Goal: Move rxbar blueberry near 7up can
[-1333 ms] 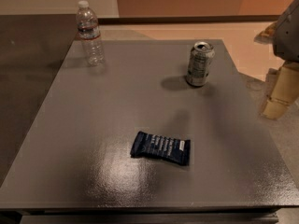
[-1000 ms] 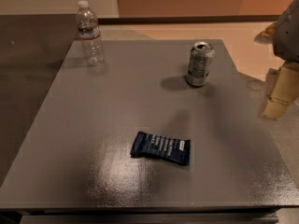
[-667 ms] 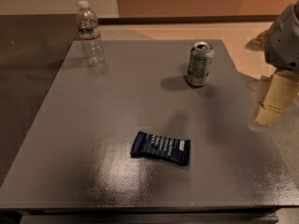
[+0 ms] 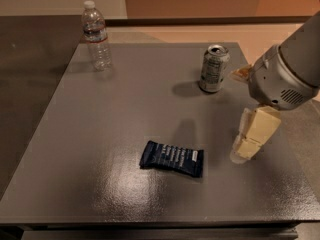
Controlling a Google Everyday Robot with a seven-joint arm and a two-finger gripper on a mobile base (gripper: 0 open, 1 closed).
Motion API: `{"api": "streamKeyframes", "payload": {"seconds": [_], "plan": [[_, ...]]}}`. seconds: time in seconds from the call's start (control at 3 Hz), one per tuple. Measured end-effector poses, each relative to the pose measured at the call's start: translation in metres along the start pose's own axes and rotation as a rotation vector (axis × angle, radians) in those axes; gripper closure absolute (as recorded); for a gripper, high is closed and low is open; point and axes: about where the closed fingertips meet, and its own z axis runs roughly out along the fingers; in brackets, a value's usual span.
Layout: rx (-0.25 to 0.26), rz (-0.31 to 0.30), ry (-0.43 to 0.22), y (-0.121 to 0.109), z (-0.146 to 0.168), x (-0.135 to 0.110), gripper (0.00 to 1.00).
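The rxbar blueberry (image 4: 172, 158) is a flat dark navy wrapper with white text, lying on the grey table (image 4: 115, 109) near the front middle. The 7up can (image 4: 214, 68) is silvery-grey and stands upright at the back right of the table. My gripper (image 4: 249, 145) hangs from the grey arm at the right, over the table's right part, to the right of the bar and in front of the can. It touches neither thing and holds nothing that I can see.
A clear plastic water bottle (image 4: 96, 36) with a white cap stands at the back left of the table. The table's right edge runs just beyond the gripper. Tan floor and a wall lie behind the table.
The arm and gripper have moved left and forward, from off the table's right edge to over the table toward the bar. The bar, can and bottle have not moved.
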Motion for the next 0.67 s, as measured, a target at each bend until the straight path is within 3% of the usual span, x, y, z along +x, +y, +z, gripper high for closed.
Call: {"api": "streamKeyframes", "payload": {"seconds": [0.67], "plan": [[-0.024,-0.008,-0.156,0.023,0.057,-0.017,0.0]]}}
